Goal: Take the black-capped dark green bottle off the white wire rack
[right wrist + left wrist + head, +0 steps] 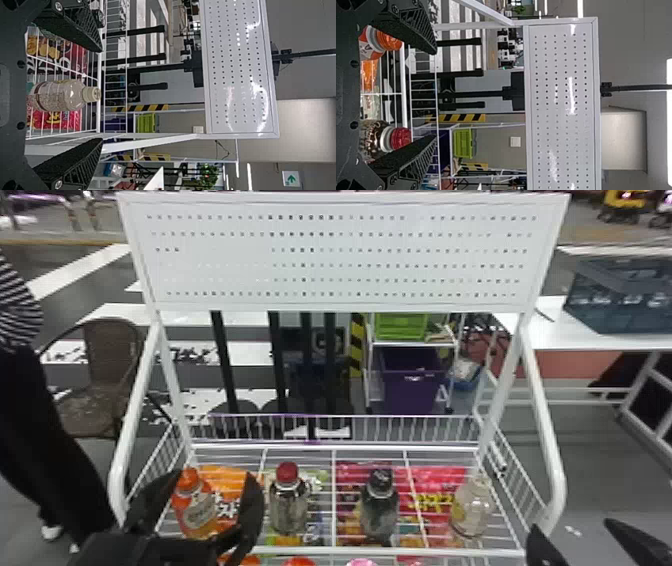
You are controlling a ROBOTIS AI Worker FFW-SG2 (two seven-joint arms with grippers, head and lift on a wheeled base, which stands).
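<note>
Left tool [215, 476], nearest camera, and right tool [572, 524] are hanging with fingers apart. Black-capped dark green bottle [379, 509] is standing on white wire rack [440, 551]. Neither is gripping anything (whole job, seemingly, is waiting): reaching, clamping and lifting off are all remaining.

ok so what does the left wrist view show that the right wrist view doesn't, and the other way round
Left wrist view: the orange-capped bottle and red-capped bottle.
Right wrist view: the cream-capped clear bottle and green arrow sign.
Both: the white wire rack, perforated white panel and lime green crate.
</note>
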